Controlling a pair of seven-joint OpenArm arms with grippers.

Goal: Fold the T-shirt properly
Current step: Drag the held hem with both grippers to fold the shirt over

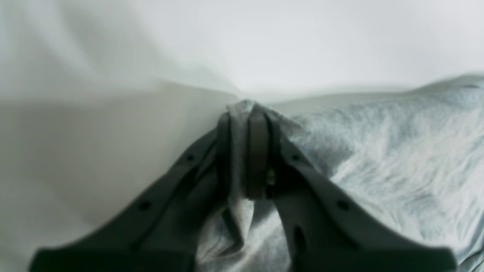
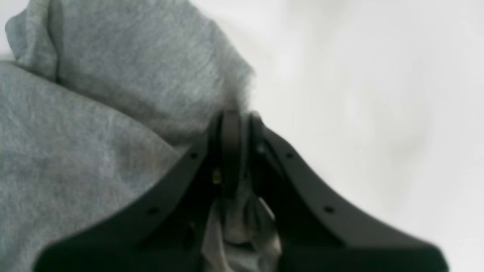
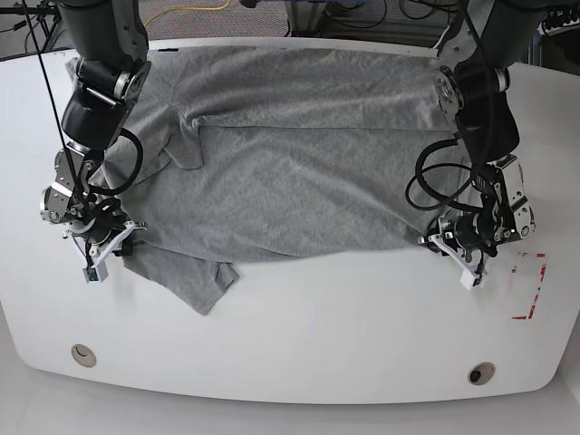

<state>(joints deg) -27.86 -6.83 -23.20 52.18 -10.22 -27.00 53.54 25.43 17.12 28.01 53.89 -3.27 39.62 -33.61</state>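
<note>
A grey T-shirt point(image 3: 290, 172) lies spread across the white table point(image 3: 344, 326), with one sleeve point(image 3: 186, 276) trailing toward the front left. In the base view my left gripper point(image 3: 441, 240) is down at the shirt's front right corner. The left wrist view shows it point(image 1: 244, 113) shut on a pinched fold of grey fabric point(image 1: 239, 158). My right gripper point(image 3: 122, 240) is low at the shirt's left edge near the sleeve. Up close in the right wrist view it point(image 2: 238, 117) is shut on shirt cloth point(image 2: 242, 223) bunched between its fingers.
Red tape marks point(image 3: 535, 290) lie on the table at the front right. Two round holes point(image 3: 83, 354) point(image 3: 481, 372) sit near the table's front edge. Cables hang beside both arms.
</note>
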